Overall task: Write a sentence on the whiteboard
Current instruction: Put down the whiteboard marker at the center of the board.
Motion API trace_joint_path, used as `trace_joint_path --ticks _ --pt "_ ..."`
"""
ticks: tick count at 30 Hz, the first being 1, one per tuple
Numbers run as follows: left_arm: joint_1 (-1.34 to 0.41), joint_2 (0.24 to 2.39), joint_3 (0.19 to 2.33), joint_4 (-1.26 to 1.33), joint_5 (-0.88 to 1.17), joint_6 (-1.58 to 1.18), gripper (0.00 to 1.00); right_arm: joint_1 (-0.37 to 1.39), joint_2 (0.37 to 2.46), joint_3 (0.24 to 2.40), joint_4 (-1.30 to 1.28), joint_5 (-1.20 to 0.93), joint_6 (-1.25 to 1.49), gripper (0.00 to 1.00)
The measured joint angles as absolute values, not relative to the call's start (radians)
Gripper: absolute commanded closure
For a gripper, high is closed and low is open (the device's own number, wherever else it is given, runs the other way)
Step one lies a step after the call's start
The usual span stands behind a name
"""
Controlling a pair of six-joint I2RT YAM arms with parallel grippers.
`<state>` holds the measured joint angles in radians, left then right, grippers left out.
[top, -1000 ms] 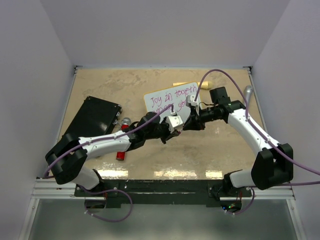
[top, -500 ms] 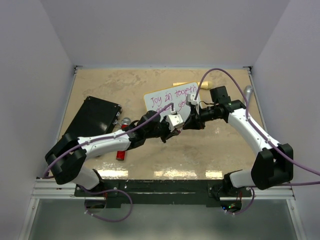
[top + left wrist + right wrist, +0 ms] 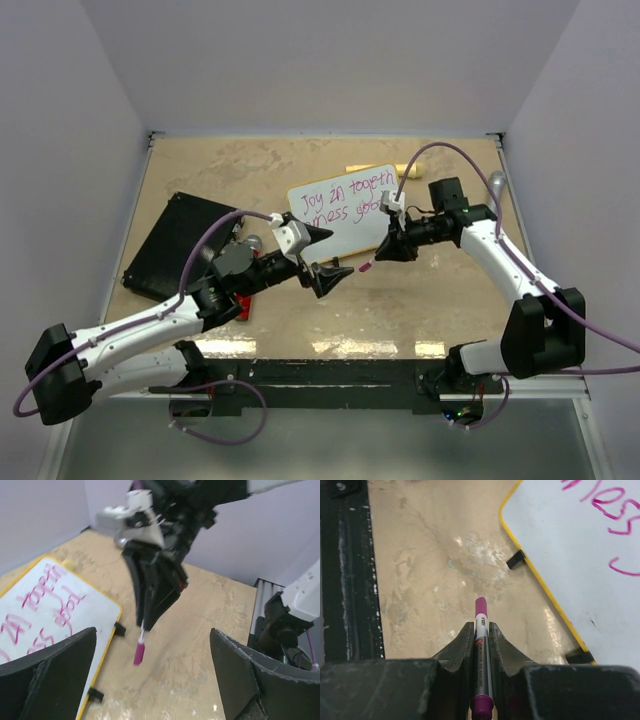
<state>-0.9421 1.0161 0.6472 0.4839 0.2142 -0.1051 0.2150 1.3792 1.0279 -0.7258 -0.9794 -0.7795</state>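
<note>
The whiteboard sits on the tan table a little back of centre, just behind the two grippers. In the top view the right arm's wrist covers its right end, so the sentence loses the tail of its lower line there. The left wrist view cuts the board off at the picture's left edge, and the right wrist view catches only one corner with a few pink strokes. The words are small and slanted, hard to read letter for letter. A red object near the black case is partly hidden by the left arm, and the pale items along the back edge are too small to name. Counted: two lines of writing, two black feet on the board's rim, one marker, one case. The right gripper is clamped on the marker, its pink end pointing down over bare table just off the board. The left gripper stands spread wide, holding nothing, near the marker's pink end
</note>
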Motion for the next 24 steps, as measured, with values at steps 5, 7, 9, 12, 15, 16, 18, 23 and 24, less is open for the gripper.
trace_joint_path --ticks 5,7,9,12,15,16,18,23,24 --pt "-0.910 0.960 0.640 0.323 0.017 -0.253 0.00 0.149 1.338 1.012 -0.714 -0.901 -0.774 0.91" --pt "-0.870 0.932 0.640 0.242 -0.030 -0.303 0.00 0.128 1.311 1.000 -0.708 -0.837 -0.764 0.88" --pt "-0.833 0.900 0.640 0.181 -0.056 -0.338 0.00 0.120 1.304 0.997 -0.708 -0.786 -0.760 0.85" --pt "-0.780 0.836 0.639 0.123 -0.077 -0.382 0.00 0.110 1.321 0.997 -0.714 -0.729 -0.764 0.78" --pt "-0.760 0.792 0.639 0.089 -0.086 -0.406 0.00 0.089 1.341 0.996 -0.722 -0.685 -0.767 0.73" --pt "-0.758 0.782 0.639 0.075 -0.088 -0.412 0.00 0.079 1.343 0.996 -0.724 -0.672 -0.767 0.73" --pt "-0.754 0.772 0.639 0.048 -0.093 -0.419 0.00 0.054 1.345 0.996 -0.727 -0.653 -0.768 0.66" --pt "-0.743 0.759 0.639 -0.023 -0.104 -0.427 0.00 0.009 1.366 0.994 -0.733 -0.619 -0.781 0.60" --pt "-0.735 0.757 0.639 -0.037 -0.107 -0.427 0.00 -0.002 1.370 0.993 -0.736 -0.614 -0.785 0.60"
